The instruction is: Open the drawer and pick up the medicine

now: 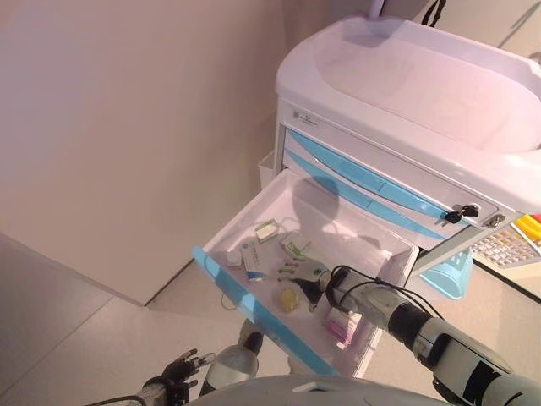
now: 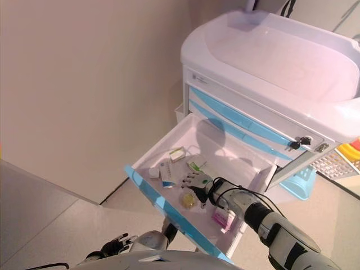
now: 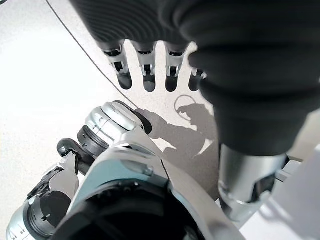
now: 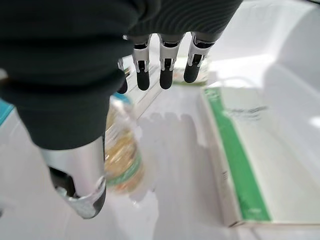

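The white drawer with a blue front (image 1: 253,312) stands pulled out of the cart. Several medicines lie in it: a small yellow bottle with a green label (image 1: 289,299), a pink box (image 1: 342,325), a white and blue box (image 1: 251,256) and a white and green box (image 4: 245,165). My right hand (image 1: 309,279) is inside the drawer, open, with straight fingers (image 4: 165,65) hovering just above the floor. The yellow bottle (image 4: 122,160) lies beside its thumb, apart from it. My left hand (image 1: 182,370) hangs well above the floor, open and empty, fingers (image 3: 145,65) straight.
The white cart (image 1: 406,76) has two closed blue drawers (image 1: 355,182) above the open one and keys (image 1: 456,213) in its lock. A light blue bin (image 1: 448,275) stands on the floor at its right. A beige wall (image 1: 127,127) runs along the left.
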Motion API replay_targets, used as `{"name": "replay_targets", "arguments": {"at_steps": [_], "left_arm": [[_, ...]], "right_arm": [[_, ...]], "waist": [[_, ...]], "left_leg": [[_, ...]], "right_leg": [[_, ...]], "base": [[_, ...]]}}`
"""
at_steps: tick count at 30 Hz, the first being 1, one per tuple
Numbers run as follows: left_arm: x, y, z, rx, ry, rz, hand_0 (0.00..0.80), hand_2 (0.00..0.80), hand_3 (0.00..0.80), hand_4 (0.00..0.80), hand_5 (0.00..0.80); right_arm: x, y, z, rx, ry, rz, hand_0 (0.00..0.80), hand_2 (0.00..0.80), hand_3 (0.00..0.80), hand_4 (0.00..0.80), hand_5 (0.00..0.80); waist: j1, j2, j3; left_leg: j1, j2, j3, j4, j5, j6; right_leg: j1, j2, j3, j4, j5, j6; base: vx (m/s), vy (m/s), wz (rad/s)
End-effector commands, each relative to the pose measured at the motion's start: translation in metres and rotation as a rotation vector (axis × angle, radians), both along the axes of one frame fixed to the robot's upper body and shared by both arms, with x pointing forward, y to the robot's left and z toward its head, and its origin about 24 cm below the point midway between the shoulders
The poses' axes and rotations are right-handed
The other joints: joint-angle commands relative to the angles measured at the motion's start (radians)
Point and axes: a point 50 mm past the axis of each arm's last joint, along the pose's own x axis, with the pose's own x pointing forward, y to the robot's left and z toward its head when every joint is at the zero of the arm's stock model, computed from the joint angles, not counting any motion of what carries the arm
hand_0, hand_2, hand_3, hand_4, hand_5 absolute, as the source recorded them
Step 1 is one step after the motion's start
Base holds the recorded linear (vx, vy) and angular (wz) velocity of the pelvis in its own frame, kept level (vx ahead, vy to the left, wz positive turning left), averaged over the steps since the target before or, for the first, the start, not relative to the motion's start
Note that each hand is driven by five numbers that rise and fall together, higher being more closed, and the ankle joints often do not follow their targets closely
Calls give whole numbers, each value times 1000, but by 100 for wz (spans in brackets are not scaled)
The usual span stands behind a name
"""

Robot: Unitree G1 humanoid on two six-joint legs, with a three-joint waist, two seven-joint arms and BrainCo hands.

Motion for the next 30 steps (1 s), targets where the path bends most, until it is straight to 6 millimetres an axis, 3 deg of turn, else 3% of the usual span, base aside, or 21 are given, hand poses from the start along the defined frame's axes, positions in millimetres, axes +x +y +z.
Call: {"name": "replay_targets", "arguments": {"at_steps": [1, 30], "left_arm": [[10, 8, 3, 15, -19, -13, 0, 0, 0, 0, 0], [9, 9, 2, 17, -16, -14, 0, 0, 0, 0, 0]], "right_arm": [[3, 17, 12, 47, -50, 83, 0, 0, 0, 0, 0], [-11, 28, 10, 86, -21, 129, 0, 0, 0, 0, 0]], "waist": [[21, -22, 10], [23, -27, 2]], "left_leg": [[20, -70, -2, -19, -70, 34], [23, -77, -15, -25, -71, 40]], "right_leg": [[-35, -26, 23, 40, 57, 34], [-36, -31, 19, 43, 57, 42]], "base": [[0, 0, 0], [0, 0, 0]]}}
